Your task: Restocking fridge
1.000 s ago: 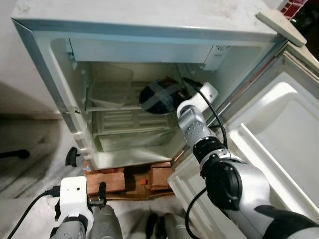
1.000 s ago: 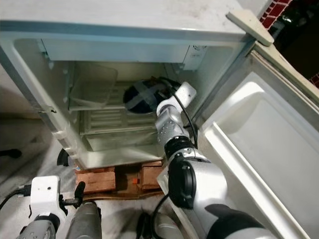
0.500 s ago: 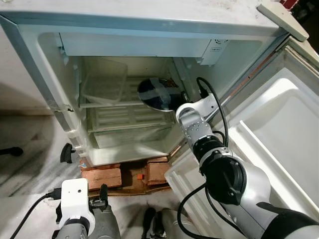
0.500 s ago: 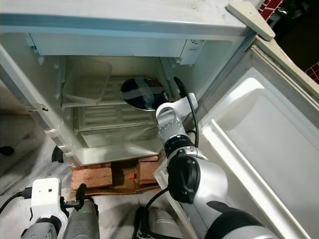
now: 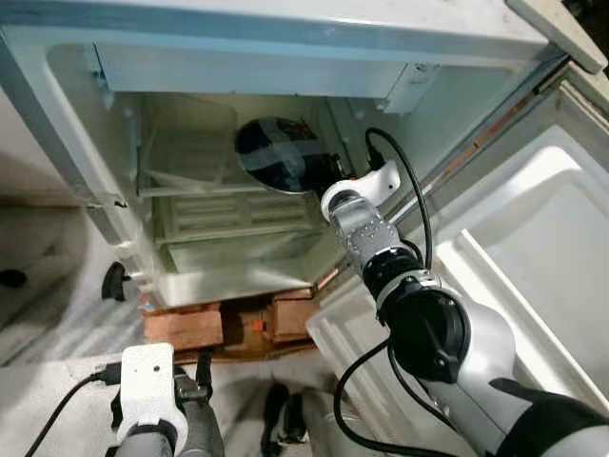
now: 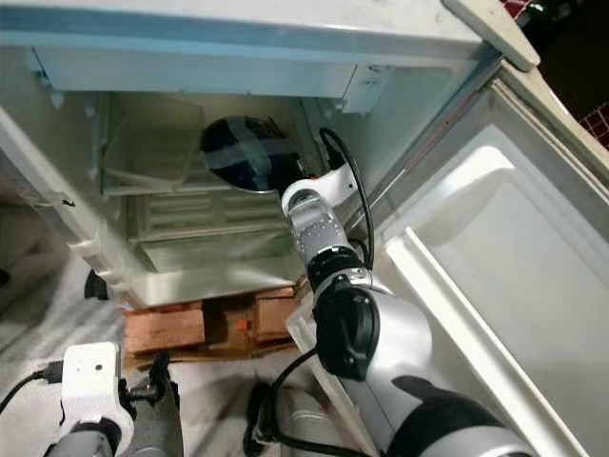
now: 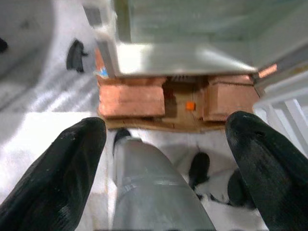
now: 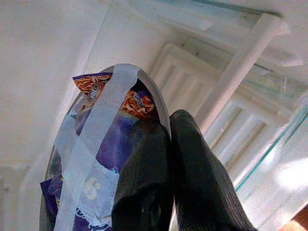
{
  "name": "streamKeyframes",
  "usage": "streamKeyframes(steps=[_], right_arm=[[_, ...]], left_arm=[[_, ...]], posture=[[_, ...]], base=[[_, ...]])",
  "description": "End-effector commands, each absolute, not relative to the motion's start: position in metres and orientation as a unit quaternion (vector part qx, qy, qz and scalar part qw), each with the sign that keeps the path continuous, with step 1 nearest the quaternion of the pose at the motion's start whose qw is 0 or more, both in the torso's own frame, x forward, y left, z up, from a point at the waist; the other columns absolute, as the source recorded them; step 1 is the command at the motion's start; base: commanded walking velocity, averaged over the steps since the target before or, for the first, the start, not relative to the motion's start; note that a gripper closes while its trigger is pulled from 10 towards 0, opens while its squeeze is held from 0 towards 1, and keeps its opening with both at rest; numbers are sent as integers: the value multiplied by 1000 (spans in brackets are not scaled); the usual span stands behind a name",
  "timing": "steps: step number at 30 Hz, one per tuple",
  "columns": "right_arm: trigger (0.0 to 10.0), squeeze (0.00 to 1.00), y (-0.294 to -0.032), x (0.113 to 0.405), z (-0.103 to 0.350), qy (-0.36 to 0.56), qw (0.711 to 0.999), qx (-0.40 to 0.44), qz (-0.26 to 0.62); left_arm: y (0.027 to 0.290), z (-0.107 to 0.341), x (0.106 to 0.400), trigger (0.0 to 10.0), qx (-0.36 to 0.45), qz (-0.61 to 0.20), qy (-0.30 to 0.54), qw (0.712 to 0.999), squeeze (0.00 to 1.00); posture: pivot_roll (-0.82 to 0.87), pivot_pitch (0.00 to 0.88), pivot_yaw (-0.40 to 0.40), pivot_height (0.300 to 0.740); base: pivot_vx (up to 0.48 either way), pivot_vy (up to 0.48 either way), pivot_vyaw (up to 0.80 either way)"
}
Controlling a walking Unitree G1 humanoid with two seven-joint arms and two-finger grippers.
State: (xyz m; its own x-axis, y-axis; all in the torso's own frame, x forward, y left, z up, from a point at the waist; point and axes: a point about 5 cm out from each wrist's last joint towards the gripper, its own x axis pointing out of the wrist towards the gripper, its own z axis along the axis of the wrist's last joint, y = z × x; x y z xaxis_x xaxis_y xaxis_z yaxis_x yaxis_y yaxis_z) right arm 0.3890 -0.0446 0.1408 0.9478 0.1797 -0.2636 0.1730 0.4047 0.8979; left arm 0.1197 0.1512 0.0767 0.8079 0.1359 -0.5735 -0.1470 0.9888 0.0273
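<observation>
**A:** What is this place like?

**B:** A small white fridge [image 5: 285,57] stands open on a pale, streaky floor [image 5: 57,324]. It sits on reddish wooden blocks [image 5: 186,328]. Its door [image 5: 533,257] swings out on the robot's right, and the inside of the door is white with a long shelf ridge.

**A:** What is inside the fridge?

**B:** There is a clear plastic tray [image 5: 186,152] on the upper left, leaning a bit. Below it is a glass shelf [image 5: 228,228] and a ribbed white back wall.

**A:** Where is the thing being put in?

**B:** It is a round dark bowl [image 5: 281,152] with blue tape crossed over the top. It is up inside the fridge, tilted, near the back on the right side. Snack packets [image 8: 132,103] in purple and orange are under the tape.

**A:** Can you read the packets?

**B:** No. The letters are too small and bent.

**A:** Who holds the bowl?

**B:** The right gripper [image 8: 166,139]. Its two black fingers [image 8: 192,163] pinch the bowl's rim.

**A:** And the other one?

**B:** The left gripper [image 7: 166,144] hangs low over the floor with its fingers spread wide. A black cable [image 5: 400,190] loops over the right arm. A small black thing [image 5: 114,279] lies on the floor beside the fridge's left corner.
</observation>
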Motion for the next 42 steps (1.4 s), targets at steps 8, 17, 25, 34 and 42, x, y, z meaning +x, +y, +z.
streamKeyframes(steps=[8,17,25,34,42], right_arm=[[10000,678,40,369,169,198,821,530,79],[10000,1000,39,376,189,179,811,551,80],[10000,863,42,378,199,167,816,542,113],[10000,1000,20,388,205,78,916,349,183],[10000,1000,-5,396,215,3,941,243,234]], left_arm=[[143,81,112,10000,-27,83,305,948,0],[136,82,111,10000,-40,90,305,947,0],[139,80,116,10000,-42,96,301,948,0],[151,79,135,10000,-7,105,274,956,0],[165,81,161,10000,32,101,230,967,0]], posture=[[434,347,-302,740],[429,355,-323,740],[426,342,-327,740],[409,279,-315,740],[410,201,-283,740]], base=[[0,0,0],[0,0,0],[0,0,0],[0,0,0],[0,0,0]])
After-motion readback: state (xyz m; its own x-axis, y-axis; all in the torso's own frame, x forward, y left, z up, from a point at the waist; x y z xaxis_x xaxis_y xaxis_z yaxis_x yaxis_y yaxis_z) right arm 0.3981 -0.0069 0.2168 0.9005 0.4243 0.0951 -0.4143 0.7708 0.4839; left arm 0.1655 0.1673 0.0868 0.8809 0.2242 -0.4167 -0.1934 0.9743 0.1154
